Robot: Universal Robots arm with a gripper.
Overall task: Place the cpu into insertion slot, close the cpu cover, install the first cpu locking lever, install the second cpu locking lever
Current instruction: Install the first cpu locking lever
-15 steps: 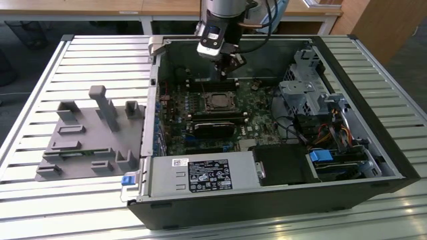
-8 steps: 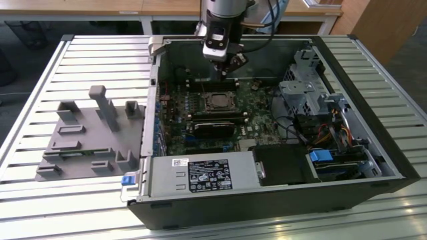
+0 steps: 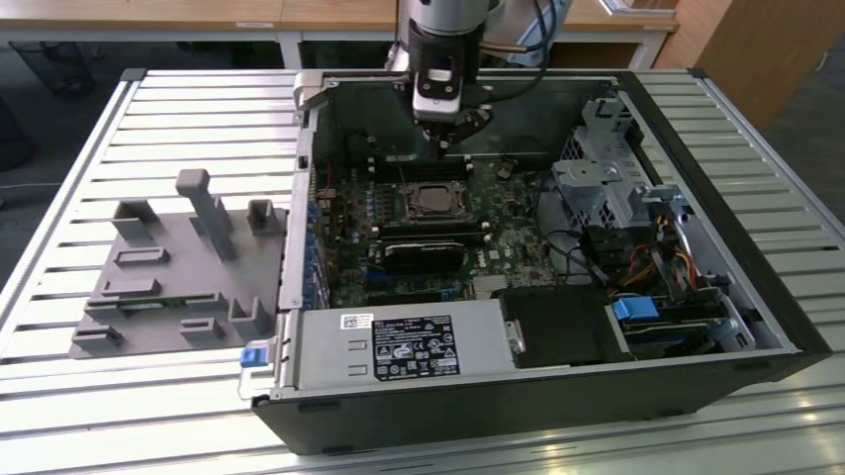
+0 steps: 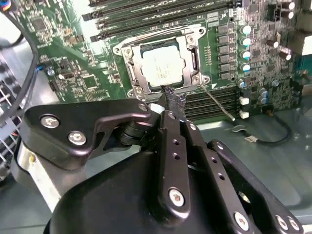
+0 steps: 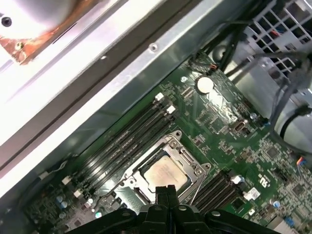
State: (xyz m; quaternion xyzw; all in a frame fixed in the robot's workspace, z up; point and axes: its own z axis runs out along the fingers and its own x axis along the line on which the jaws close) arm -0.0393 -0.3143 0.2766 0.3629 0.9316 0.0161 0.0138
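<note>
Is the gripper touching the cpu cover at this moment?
Cannot tell. In both wrist views the gripper overlaps the edge of the cpu cover, but neither contact nor a gap shows plainly.

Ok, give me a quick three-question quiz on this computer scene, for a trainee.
1. True or false: the fingers hold the cpu.
2. The cover is: A) raised upright, B) down around the cpu, C) lying on the table.
3. In the exterior view, on which side of the case does the grey holder lie?
Key: 1 false; 2 B; 3 the exterior view's left.
</note>
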